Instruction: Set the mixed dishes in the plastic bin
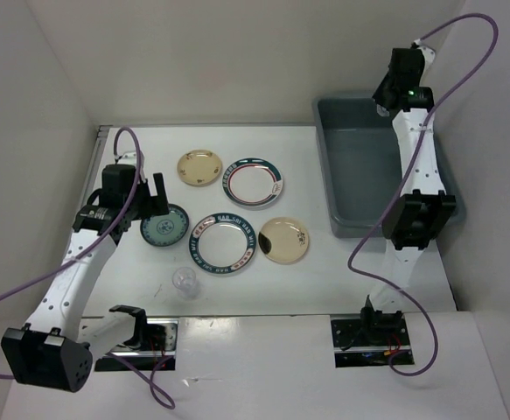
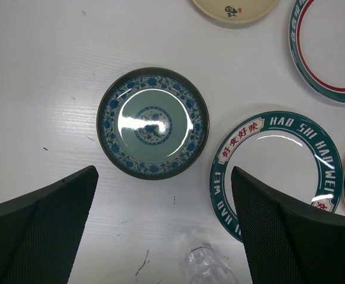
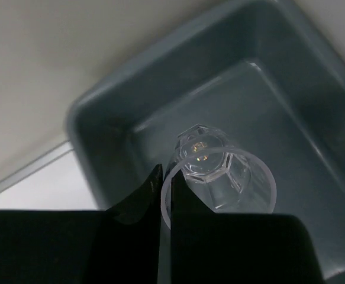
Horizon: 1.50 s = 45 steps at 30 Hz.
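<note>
My right gripper (image 3: pixel 165 186) is shut on the rim of a clear cup (image 3: pixel 219 171) and holds it above the grey-blue plastic bin (image 3: pixel 101 124), at the bin's far end (image 1: pixel 359 109). My left gripper (image 2: pixel 163 195) is open above the table, just near of the small teal patterned plate (image 2: pixel 152 122); from above it hangs beside that plate (image 1: pixel 164 229). A second clear cup (image 1: pixel 184 282) stands near the front, also at the left wrist view's lower edge (image 2: pixel 210 269). Two white teal-rimmed plates (image 1: pixel 227 242) (image 1: pixel 253 182) and two cream plates (image 1: pixel 199 167) (image 1: pixel 284 240) lie on the table.
White walls close the table at the back and both sides. The bin (image 1: pixel 451 188) stands at the right edge, with the right arm reaching over it. Purple cables loop beside both arms.
</note>
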{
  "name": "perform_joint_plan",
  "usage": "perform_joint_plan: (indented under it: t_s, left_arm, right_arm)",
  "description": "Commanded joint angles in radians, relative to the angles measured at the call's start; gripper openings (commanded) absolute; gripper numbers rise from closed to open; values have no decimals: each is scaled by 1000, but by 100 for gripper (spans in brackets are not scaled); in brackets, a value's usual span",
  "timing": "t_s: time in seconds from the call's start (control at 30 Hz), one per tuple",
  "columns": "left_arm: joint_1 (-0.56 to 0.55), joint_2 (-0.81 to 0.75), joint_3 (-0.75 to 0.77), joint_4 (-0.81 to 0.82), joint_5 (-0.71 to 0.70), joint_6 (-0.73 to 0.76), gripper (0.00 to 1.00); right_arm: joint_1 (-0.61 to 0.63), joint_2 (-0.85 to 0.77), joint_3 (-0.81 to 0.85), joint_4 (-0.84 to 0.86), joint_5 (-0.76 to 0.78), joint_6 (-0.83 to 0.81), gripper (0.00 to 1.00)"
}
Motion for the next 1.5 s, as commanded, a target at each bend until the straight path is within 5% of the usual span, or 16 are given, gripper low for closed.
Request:
perform_joint_plan:
  t_s: [0.0, 0.33, 0.47, 0.57, 0.77, 0.97, 1.17, 1.33, 1.47]
  left_arm:
    - [-4, -32, -10, 35, 27, -14, 100]
    - [-4, -41, -10, 35, 37, -14, 100]
    - [-4, -41, -10, 16, 37, -14, 100]
    - [-4, -41, -19, 16, 37, -14, 100]
    - [-4, -20, -19, 16, 37, -14, 100]
    - [-4, 0, -19, 35, 37, -14, 100]
    - [-4, 0, -19, 44, 37, -14, 100]
    - [-4, -9, -29, 76, 46, -24, 100]
    - [-4, -18, -65, 98, 20, -80, 100]
  right_arm:
    - [-3, 62, -93, 29, -19, -1, 1]
    - [-17, 384, 111, -30, -48, 28, 1]
    - [-17, 573, 439, -104, -100, 28, 1]
    - [-17, 636, 531, -104, -122, 37, 1]
    - [6, 677, 550, -85, -156, 47, 25]
    - [6, 634, 568, -85, -198, 37, 51]
    - [17, 493, 579, -115, -295, 37, 51]
    - [113, 230, 325, -53, -427, -4, 54]
    - [339, 96, 91, 34, -386, -45, 57]
